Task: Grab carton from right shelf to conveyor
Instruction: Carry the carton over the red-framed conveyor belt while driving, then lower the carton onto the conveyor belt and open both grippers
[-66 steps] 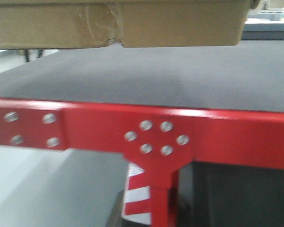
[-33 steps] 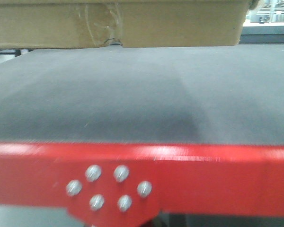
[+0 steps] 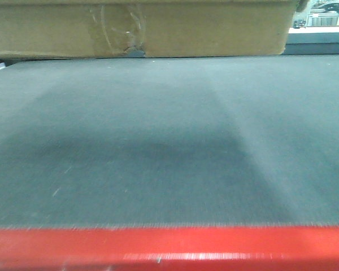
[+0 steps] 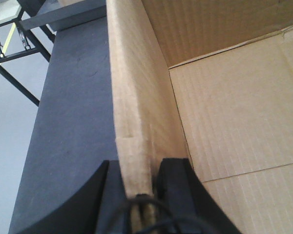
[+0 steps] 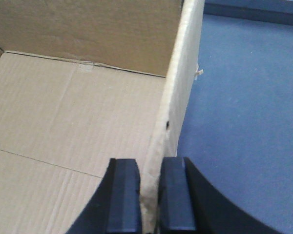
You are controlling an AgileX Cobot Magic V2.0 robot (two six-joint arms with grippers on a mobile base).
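The left pincer (image 4: 139, 181) is pressed onto the left end wall of the carton (image 3: 141, 28), one dark finger outside the wall and one inside, with the cardboard squeezed between them. From there the open box runs off to that pincer's right. Its long axis lies crosswise, from one pincer to the other, so neither arm is nearer: each has an end. The belt (image 3: 158, 141) lies just below and to the outer side of the left fingers, dark and flat. In the front view the carton's taped, torn lower edge crosses the top, with belt spreading under and ahead of it and a soft shadow (image 3: 135, 152) on the weave. I judge the box to hang over the belt, though the pictures do not settle whether its bottom touches. The right pincer (image 5: 149, 187) grips the right end wall the same way, fingers closed on either face; the box floor is to its left and belt to its right and below. The coming move turns on the drop straight down from both pincers. A second ago the red strip (image 3: 169, 248) sat mid-view with its bolts and the floor under it. Now it lies along the bottom edge, the bolts are out of sight, and belt fills the view, while the carton keeps its place at the top.
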